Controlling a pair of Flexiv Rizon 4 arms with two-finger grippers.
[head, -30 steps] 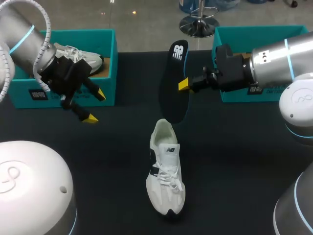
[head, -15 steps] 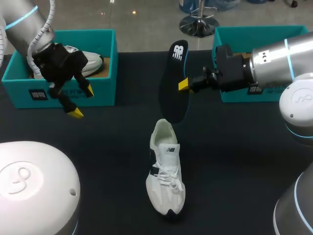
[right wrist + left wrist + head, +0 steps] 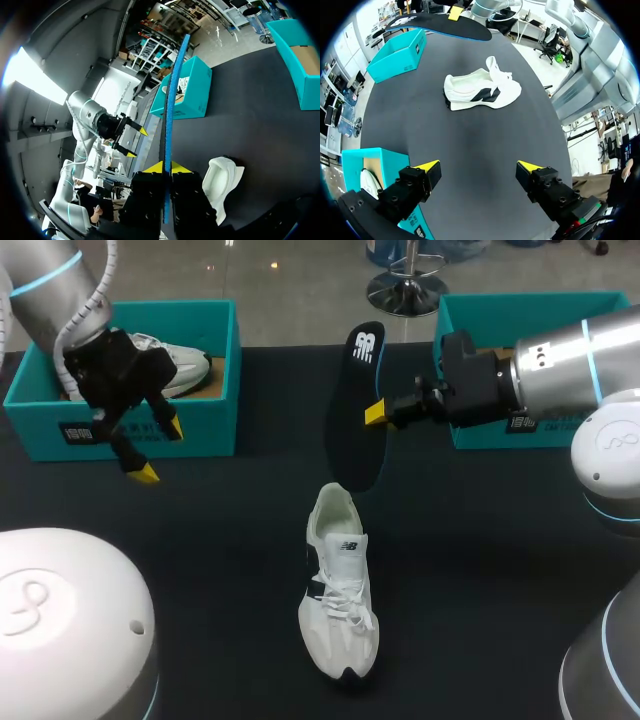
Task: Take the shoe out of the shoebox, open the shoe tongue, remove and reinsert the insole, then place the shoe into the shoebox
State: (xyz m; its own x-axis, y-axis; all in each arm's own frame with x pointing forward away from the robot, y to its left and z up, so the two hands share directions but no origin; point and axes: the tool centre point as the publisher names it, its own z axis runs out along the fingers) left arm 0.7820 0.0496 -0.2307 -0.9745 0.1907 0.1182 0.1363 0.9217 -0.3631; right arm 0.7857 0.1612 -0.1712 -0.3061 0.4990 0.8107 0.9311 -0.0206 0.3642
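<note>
A white shoe [image 3: 338, 590] with dark side marks stands on the black table, toe toward the front edge, its mouth open; ahead of the left gripper it appears again [image 3: 480, 90]. The black insole [image 3: 358, 410] hangs in the air above and behind the shoe's heel, pinched at its edge by my right gripper [image 3: 377, 412], which is shut on it. In the right wrist view the insole's blue edge [image 3: 172, 100] rises from between the yellow tips [image 3: 167, 167], with the shoe [image 3: 225, 185] below. My left gripper [image 3: 158, 451] hovers open and empty before the left shoebox [image 3: 130, 430], its tips wide apart [image 3: 479, 166].
The teal left shoebox holds a second white shoe [image 3: 175, 365]. Another teal shoebox [image 3: 500, 310] stands at the back right behind my right arm. Bare black tabletop lies between the left gripper and the shoe.
My left arm has drawn back and to the left, toward the left shoebox, staying open. The right arm, the insole and the shoe have not moved.
</note>
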